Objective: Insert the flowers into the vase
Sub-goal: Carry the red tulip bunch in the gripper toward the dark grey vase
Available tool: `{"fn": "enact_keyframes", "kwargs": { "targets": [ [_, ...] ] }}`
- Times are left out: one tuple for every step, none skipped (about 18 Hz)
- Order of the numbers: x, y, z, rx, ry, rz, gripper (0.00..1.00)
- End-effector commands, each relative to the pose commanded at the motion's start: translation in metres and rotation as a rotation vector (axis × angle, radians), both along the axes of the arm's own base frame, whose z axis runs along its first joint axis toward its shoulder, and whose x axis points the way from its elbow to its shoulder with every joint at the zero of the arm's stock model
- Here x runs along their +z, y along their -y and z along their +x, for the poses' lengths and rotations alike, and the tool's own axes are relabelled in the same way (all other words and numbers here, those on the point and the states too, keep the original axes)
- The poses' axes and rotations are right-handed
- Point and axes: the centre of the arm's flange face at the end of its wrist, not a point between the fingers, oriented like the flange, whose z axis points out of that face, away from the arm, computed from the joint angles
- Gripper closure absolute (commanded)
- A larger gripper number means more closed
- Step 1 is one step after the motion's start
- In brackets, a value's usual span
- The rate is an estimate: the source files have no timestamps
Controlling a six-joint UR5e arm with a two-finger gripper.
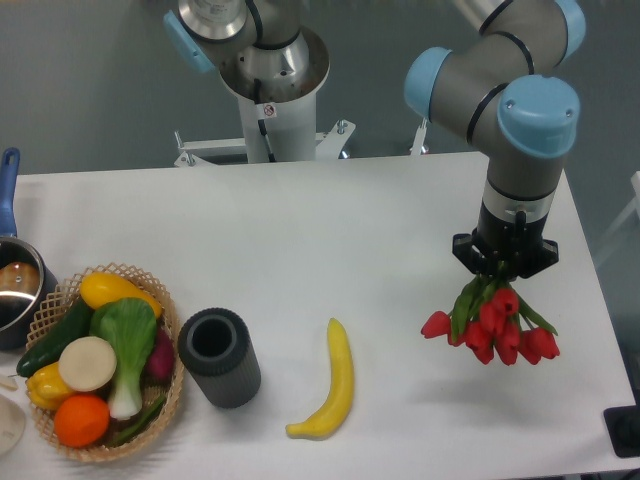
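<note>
A bunch of red tulips [495, 325] with green stems hangs heads-down from my gripper [500, 272], at the right side of the white table [330, 220]. The gripper is shut on the stems, and its fingers are mostly hidden by the wrist seen from above. The flowers are lifted off the table. The vase [219, 356], a short dark grey ribbed cylinder with a round hollow, stands upright at the front left, far to the left of the gripper.
A yellow banana [332, 381] lies between the vase and the flowers. A wicker basket [100, 360] with vegetables and fruit sits beside the vase at the left. A blue-handled metal pot [14, 280] is at the left edge.
</note>
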Motion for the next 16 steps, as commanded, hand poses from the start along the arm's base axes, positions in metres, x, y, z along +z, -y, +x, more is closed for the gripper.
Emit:
{"fn": "enact_keyframes", "kwargs": {
  "targets": [
    [0.000, 0.000, 0.000, 0.001, 0.001, 0.003, 1.00],
    [0.003, -0.002, 0.002, -0.003, 0.002, 0.014, 1.00],
    [0.010, -0.002, 0.005, -0.006, -0.001, 0.037, 1.00],
    [0.019, -0.001, 0.007, -0.002, -0.001, 0.068, 1.00],
    [0.031, -0.002, 0.011, -0.006, -0.005, 0.107, 1.00],
    [0.039, -0.004, 0.016, -0.016, -0.001, 0.140, 1.00],
    [0.040, -0.009, 0.020, -0.026, 0.009, 0.174, 1.00],
    [0.043, -0.017, 0.026, -0.045, 0.016, 0.207, 1.00],
    [0.056, -0.020, 0.032, -0.060, 0.003, 0.244, 1.00],
    [0.066, -0.028, 0.040, -0.082, -0.018, 0.287, 1.00],
    [0.073, -0.038, 0.047, -0.096, -0.030, 0.333, 1.00],
    [0.078, -0.045, 0.052, -0.088, -0.033, 0.377, 1.00],
    [0.084, -0.051, 0.057, -0.085, -0.032, 0.422, 1.00],
    [0.089, -0.058, 0.061, -0.093, -0.030, 0.472, 1.00],
    [0.095, -0.063, 0.065, -0.106, -0.026, 0.521, 1.00],
    [0.101, -0.078, 0.078, -0.141, -0.003, 0.582, 1.00]
  ]
}}
